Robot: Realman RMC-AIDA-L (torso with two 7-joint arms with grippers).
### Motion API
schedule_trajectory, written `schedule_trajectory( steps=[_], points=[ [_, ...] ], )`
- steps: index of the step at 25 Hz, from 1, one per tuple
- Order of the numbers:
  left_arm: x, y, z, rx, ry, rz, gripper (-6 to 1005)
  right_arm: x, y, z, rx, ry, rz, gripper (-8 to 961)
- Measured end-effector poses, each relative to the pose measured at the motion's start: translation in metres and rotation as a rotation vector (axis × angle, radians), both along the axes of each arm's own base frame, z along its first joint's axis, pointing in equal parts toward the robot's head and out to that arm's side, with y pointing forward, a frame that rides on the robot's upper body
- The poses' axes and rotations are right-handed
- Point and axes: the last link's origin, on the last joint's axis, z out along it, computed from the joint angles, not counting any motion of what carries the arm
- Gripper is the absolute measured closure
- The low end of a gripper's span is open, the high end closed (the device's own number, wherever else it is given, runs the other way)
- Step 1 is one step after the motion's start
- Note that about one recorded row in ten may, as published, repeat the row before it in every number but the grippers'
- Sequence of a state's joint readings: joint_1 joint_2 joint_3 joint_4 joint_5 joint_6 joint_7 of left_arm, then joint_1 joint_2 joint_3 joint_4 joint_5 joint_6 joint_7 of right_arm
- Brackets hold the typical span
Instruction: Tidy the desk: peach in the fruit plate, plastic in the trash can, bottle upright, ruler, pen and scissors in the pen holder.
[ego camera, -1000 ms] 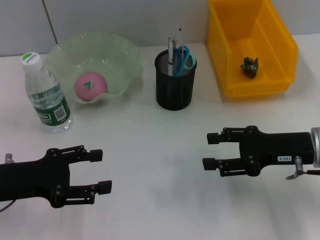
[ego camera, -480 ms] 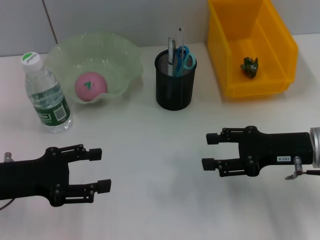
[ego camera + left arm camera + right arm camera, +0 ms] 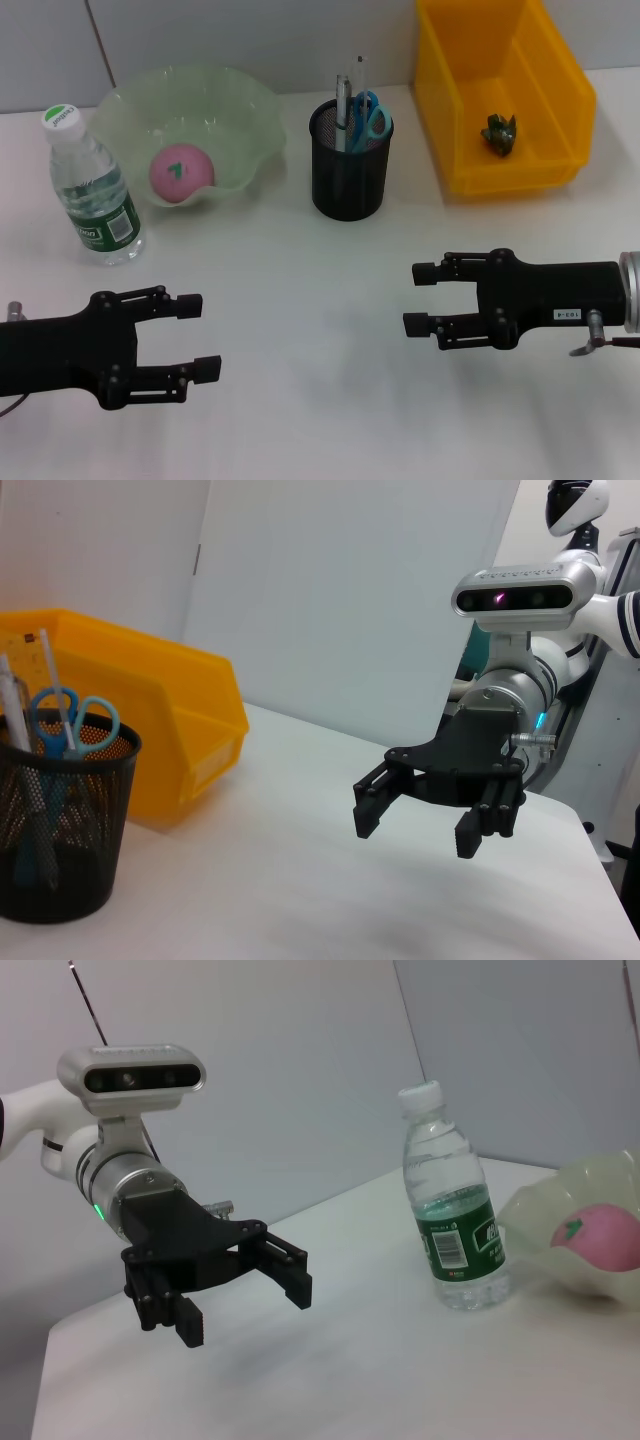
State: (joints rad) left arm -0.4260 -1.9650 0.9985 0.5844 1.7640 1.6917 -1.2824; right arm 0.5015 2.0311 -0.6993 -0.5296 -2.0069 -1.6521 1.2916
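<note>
Gleaming white desk (image 3: 330, 280), grey wall (image 3: 250, 40)

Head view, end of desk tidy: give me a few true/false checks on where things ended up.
1. The peach lies in the fruit plate. True.
2. The bottle lies on its side. False: it stands upright.
3. The scissors are in the trash can. False: they stand in the pen holder.
4. The left tool and right tool are both open and empty. True.
5. The trash can is empty. False: a small dark green scrap lies inside.
</note>
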Motion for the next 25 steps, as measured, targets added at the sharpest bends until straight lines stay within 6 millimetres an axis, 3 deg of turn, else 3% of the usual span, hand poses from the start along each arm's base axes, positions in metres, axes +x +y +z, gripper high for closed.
schedule_trajectory(
  steps=[25],
  points=[
    [0.0006, 0.0014, 0.0011, 0.000, 0.002, -0.003, 188, -0.0014, 0.0013, 0.0002, 0.002, 0.003, 0.004, 195]
  ],
)
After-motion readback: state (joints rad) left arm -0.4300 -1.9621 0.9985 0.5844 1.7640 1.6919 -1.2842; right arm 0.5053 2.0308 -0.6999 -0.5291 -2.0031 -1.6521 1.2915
